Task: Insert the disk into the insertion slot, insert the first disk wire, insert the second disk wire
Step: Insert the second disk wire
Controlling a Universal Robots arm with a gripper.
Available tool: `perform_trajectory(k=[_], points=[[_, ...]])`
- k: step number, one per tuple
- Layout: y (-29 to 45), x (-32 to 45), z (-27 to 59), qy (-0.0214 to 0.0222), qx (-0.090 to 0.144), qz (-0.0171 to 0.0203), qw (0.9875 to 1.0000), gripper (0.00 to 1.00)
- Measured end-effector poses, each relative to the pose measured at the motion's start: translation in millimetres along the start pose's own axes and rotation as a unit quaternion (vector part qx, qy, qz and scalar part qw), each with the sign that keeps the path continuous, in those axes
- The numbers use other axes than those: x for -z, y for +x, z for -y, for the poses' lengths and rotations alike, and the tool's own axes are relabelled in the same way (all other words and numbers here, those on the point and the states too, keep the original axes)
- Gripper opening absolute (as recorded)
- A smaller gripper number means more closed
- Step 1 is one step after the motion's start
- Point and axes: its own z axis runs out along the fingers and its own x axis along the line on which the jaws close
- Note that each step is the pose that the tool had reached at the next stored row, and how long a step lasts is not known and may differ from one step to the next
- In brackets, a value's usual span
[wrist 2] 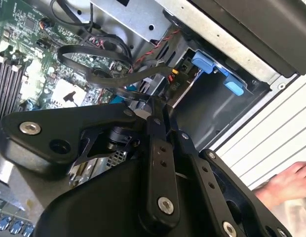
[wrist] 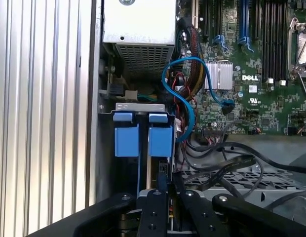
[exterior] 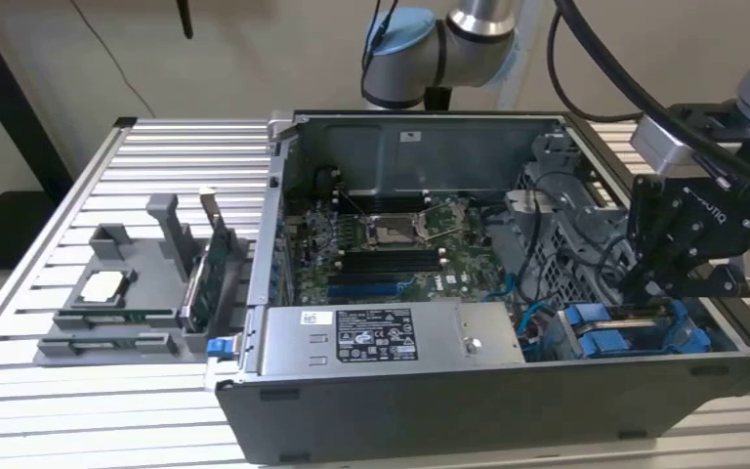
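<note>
With its fingers seemingly together, the tool (exterior: 668, 293) is held over the disk (exterior: 623, 332), where loose black cables (wrist: 227, 163) could be snagged.

A robotics lab or test bench is suggested: an opened computer case (exterior: 479, 391) is laid on a ribbed aluminium table (exterior: 36, 293), a grey parts fixture (exterior: 128, 293) is set beside it, and an industrial arm (exterior: 453, 39) is mounted behind.
</note>
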Motion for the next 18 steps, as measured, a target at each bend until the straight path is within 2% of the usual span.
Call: perform_trajectory(k=[13,18], points=[[0.1,-3.9,1.4,0.0002,0.000,-0.0001,1.0000,0.16],[0.3,-7.6,1.8,0.0007,0.000,0.0000,1.0000,0.16]])
